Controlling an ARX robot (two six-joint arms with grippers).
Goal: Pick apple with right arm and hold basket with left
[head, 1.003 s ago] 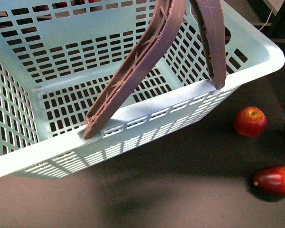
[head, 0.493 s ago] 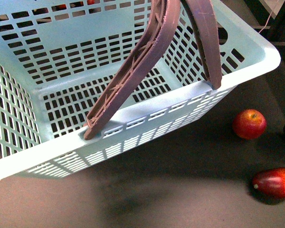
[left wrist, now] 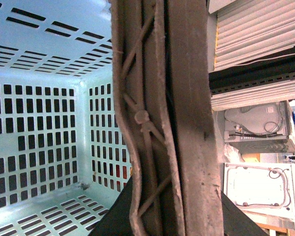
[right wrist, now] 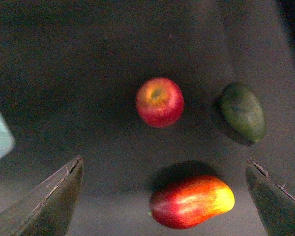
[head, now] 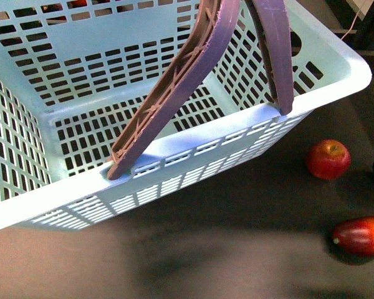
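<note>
The pale mint-blue basket fills most of the front view, tilted and raised, its two brownish-mauve handles swung up together. In the left wrist view my left gripper is shut on those handles, which run straight through the picture. The red apple rests on the dark table to the right of the basket. From the right wrist view the apple lies ahead of my right gripper, which hangs open above the table with its dark fingers wide apart. Neither arm shows in the front view.
An elongated red-and-yellow fruit lies directly between my right fingers, nearer than the apple; it is the same fruit at the front view's right edge. A dark green fruit sits beside the apple. Shelving and white equipment stand beyond the basket.
The basket has barely shifted. The apple and the other fruit have stayed put.
</note>
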